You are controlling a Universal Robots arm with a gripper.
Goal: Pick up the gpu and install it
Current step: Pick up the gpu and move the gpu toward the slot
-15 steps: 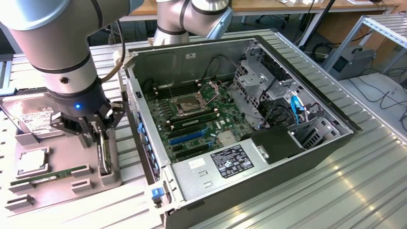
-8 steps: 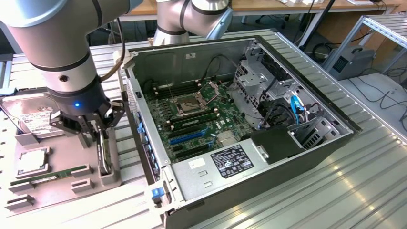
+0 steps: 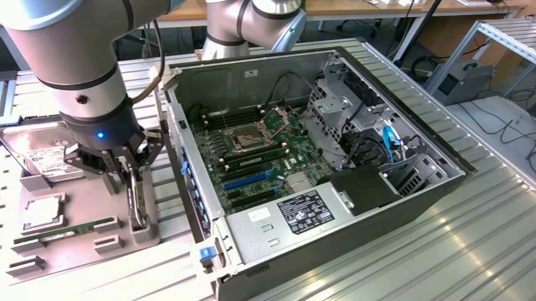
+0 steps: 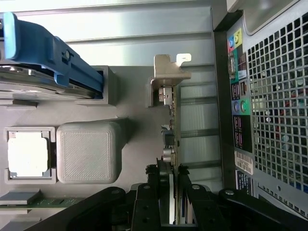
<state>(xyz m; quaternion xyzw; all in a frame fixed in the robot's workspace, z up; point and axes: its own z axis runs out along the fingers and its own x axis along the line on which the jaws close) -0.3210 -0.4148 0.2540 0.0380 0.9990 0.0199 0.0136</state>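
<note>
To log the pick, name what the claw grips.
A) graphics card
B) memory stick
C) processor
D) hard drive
A: the claw pinches the graphics card, which stands on edge at the grey tray.

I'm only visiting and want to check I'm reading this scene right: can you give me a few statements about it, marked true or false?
1. The gripper is clamped on the gpu. True.
2. The gpu sits installed in the computer. False: it stands on edge at the gray tray, outside the case.
3. The case is open, with the motherboard showing. True.
4. The hard drive lies inside the case. False: it rests at the tray, on the exterior view's left.
</note>
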